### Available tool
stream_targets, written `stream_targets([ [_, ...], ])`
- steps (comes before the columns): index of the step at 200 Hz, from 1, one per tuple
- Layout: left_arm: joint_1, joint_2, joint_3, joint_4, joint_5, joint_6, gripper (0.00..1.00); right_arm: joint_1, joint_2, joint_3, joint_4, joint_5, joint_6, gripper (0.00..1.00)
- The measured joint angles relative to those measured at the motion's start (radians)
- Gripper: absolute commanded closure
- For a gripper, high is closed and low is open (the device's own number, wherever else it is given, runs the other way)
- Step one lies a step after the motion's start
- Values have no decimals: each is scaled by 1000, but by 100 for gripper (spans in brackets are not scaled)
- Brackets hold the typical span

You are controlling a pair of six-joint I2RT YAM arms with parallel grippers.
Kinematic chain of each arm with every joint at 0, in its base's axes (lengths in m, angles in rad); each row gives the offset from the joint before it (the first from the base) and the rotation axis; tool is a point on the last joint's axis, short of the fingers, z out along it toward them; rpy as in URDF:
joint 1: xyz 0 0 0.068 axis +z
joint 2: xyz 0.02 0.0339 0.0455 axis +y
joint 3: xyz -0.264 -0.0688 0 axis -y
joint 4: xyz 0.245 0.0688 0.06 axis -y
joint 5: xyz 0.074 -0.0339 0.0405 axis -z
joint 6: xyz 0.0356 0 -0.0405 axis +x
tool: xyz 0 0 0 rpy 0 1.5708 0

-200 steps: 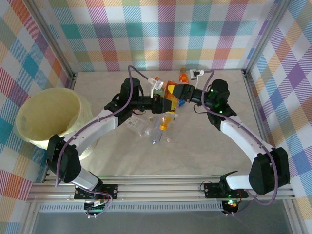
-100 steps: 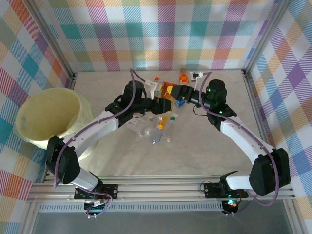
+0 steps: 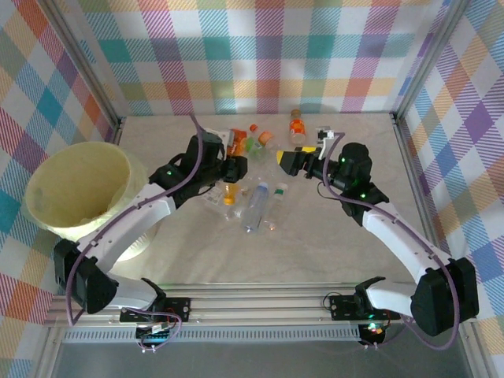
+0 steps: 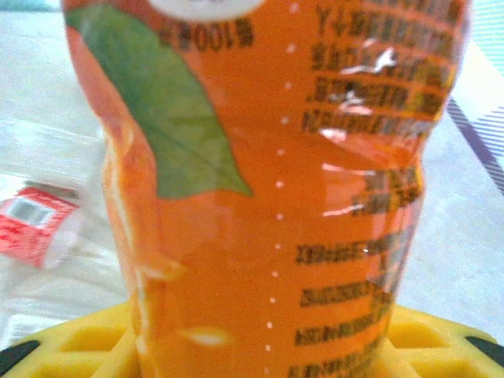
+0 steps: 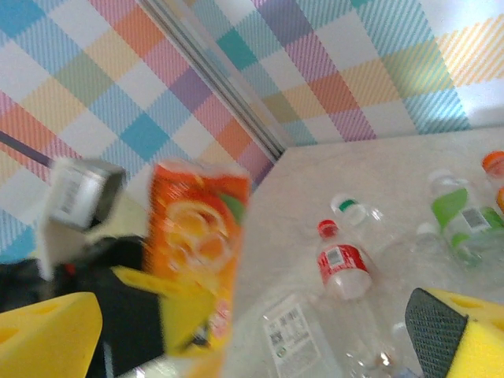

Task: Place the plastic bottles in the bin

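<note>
— Over mid-table, left gripper clenched on the orange bottle, bottle upright between yellow pads. And the right?
— Right gripper released, jaws wide, near that bottle. Other bottles lie on the table; bin well apart, far left.
</note>
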Motion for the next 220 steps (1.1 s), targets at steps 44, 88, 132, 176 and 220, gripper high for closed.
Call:
stream_targets([
  [44,6,-83,86,-158,-192,15,48,0,-3,-25,-26,19,-60,0],
  [88,11,-156,215,-317,-394,42,47,0,-6,-25,-26,29,-88,0],
  [132,68,-218,288,-415,-628,53,47,0,-7,-25,-26,7,-124,0],
  [176,206,-260,297,-412,-725,93,47,0,-7,-25,-26,-5,-143,0],
  [220,392,-277,296,-411,-718,104,47,0,-11,-25,-25,-26,-152,0],
])
